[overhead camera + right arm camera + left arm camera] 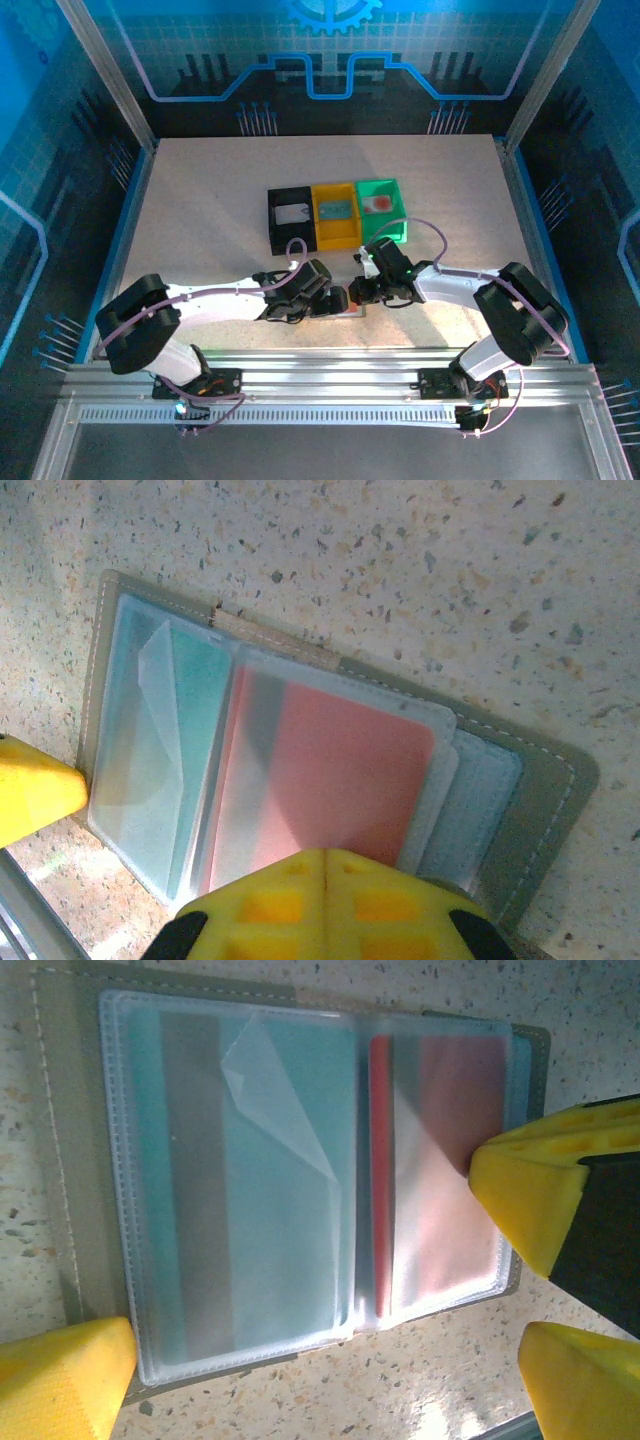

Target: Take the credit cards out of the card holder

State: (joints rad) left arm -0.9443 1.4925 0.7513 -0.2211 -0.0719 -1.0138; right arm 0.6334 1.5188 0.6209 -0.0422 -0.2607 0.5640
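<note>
The grey card holder point(70, 1160) lies open and flat on the speckled table, its clear sleeves facing up. A teal credit card point(270, 1220) sits in the left sleeve and a red one point(450, 1160) in the right. My left gripper point(330, 1370) is open, its yellow fingers point(60, 1375) straddling the holder's near edge with nothing between them. My right gripper point(325, 880) is shut, its joined tips pressing down on the sleeve over the red card point(340, 780). From above, both grippers meet over the holder point(350, 305) near the table's front.
Behind the holder stand three bins in a row: black point(277, 235), yellow point(338, 237) and green point(405, 215), each with a card lying in it. The metal rail point(320, 385) runs along the near edge.
</note>
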